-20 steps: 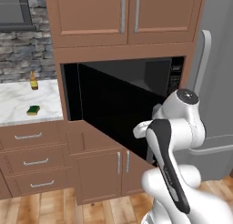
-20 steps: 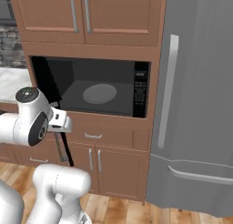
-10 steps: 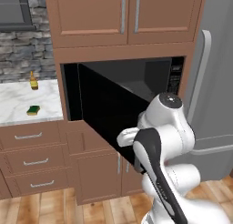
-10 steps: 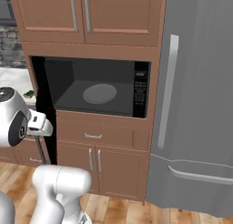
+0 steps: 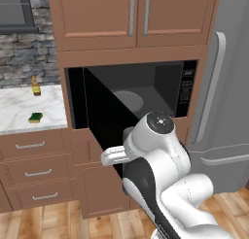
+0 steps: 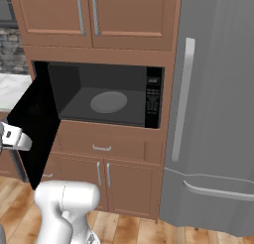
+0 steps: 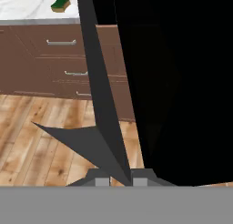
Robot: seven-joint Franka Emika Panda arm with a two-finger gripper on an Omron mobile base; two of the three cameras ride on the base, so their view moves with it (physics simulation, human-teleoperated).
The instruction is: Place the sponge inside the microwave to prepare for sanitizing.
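gripper (image 7: 121,181): jaws nearly closed, pinching the grey handle (image 7: 101,95) | microwave (image 6: 106,95): door (image 5: 104,124) swung open, beside jaws | sponge (image 7: 60,5): on marble counter (image 5: 19,110), well beyond jaws, upper left

no legible text, microwave (image 6: 106,96) panel markings blurred
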